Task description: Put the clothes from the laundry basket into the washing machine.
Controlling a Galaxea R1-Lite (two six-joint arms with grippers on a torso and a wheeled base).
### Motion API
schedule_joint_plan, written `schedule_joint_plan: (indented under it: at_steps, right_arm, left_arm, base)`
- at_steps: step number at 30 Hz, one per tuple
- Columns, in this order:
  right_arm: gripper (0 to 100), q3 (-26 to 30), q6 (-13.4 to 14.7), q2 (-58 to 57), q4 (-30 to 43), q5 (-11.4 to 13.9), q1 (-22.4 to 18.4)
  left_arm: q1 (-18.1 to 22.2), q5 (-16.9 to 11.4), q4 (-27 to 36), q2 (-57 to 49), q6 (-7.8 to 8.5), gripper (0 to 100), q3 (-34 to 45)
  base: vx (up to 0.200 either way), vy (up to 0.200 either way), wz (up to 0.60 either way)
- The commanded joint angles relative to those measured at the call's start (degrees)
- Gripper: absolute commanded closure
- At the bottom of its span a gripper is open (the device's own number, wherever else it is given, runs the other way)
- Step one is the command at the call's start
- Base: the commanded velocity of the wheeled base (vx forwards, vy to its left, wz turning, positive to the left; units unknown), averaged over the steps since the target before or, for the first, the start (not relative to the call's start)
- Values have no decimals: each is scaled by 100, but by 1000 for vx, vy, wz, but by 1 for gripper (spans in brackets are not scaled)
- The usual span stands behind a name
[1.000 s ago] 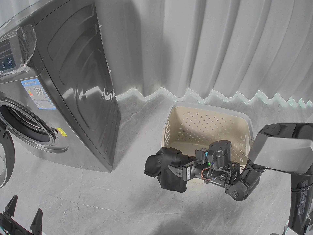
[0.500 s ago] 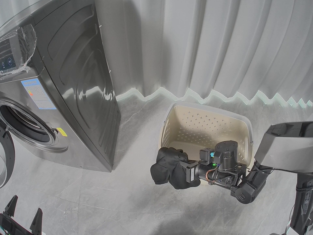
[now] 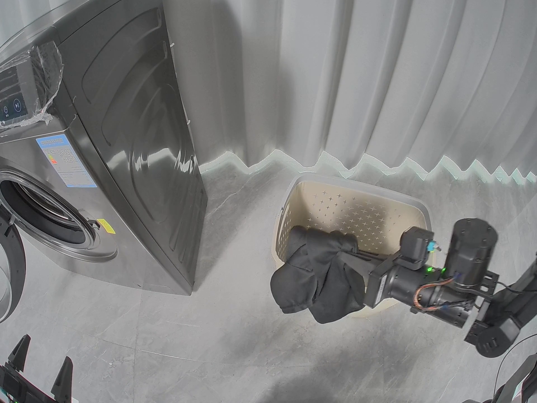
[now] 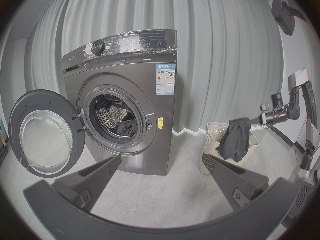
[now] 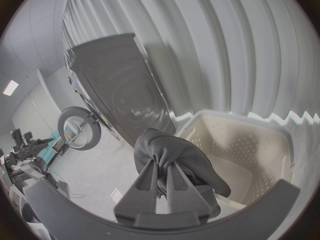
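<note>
- Head view, nearest: the left gripper (image 3: 43, 359) is held low and empty, jaws spread.
- The right gripper (image 3: 349, 259) has its jaws pressed together on a dark garment (image 3: 319, 281), which hangs limp over the left rim of the laundry basket (image 3: 358, 216).
- The drum opening (image 3: 39, 208) of the washing machine (image 3: 128, 130) lies well to the left, with bare floor (image 3: 224, 320) between; the cabinet's front corner must be rounded.

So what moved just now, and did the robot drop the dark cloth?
The right gripper closed on the dark cloth and lifted it, so it now hangs more over the basket's near corner. Nothing was let go. The left gripper, the basket and the washing machine stayed put.
</note>
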Motion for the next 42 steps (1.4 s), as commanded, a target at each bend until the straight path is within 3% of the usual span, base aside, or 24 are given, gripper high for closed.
schedule_joint_plan:
  at_steps: [1, 4, 8, 13, 23, 28, 42]
  right_arm:
    - [100, 274, -304, -1738, 354, -80, 109]
    - [100, 274, -418, -2001, 574, -88, -58]
    - [100, 204, -436, -2485, 1119, -317, -163]
    - [100, 177, -418, -2950, 1752, -361, -146]
    - [100, 54, -401, -2977, 1708, -352, -84]
    - [100, 37, -401, -2968, 1708, -343, -67]
    - [100, -42, -392, -2924, 1708, -299, -58]
  left_arm:
    - [5, 9, 2, -93, -17, 0, 84]
    - [-4, 9, 2, -93, -9, 0, 92]
    - [-4, 9, 2, -93, -9, 0, 92]
    - [-4, 9, 2, -93, -17, 0, 92]
    - [-4, 18, 2, -93, -35, 0, 92]
    - [-4, 27, 2, -93, -114, 0, 84]
    - [-4, 27, 2, -93, -97, 0, 84]
  base:
    - [0, 0, 0]
    - [0, 0, 0]
    - [0, 0, 0]
    - [-200, 0, 0]
    - [-80, 0, 0]
    - [0, 200, 0]
    - [0, 200, 0]
